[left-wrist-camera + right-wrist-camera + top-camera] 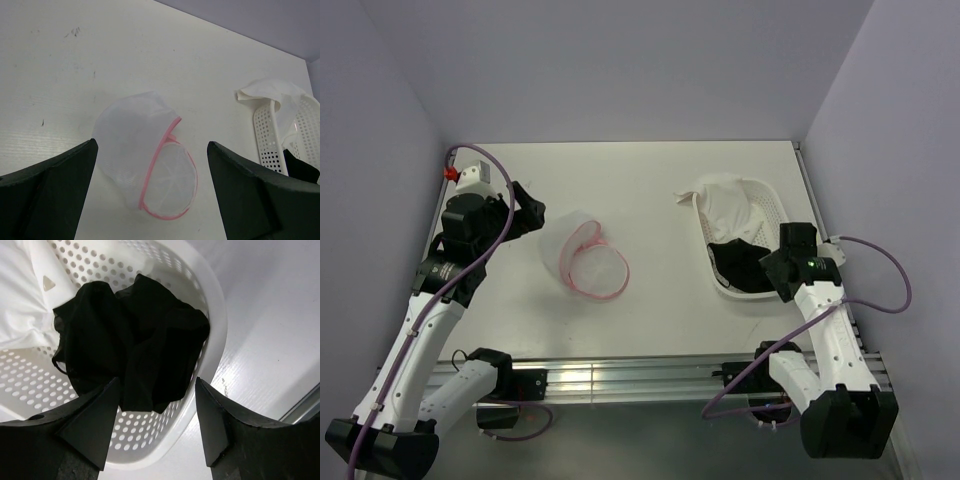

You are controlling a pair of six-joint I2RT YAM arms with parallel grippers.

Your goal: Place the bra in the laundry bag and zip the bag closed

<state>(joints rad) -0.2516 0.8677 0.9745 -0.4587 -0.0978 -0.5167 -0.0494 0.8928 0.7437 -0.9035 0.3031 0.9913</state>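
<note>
going for the bra point(130, 335) with right gripper point(157, 382) open, maybe touching. left gripper point(152, 145) open by the laundry bag point(125, 130). needs a pinch next.

White table point(660, 190) in front of me, a few dark scuffs on it. Laundry bag point(582, 255), mesh w/ pink trim, lies on my left half. White perforated basket point(772, 203) sits far right, near the edge, well apart from it.

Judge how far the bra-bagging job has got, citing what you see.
Done: nothing; the laundry bag lies open on the table. In hand: the open right gripper hangs over the bra in the basket, not yet gripping. To do: lift, bag, zip.
</note>
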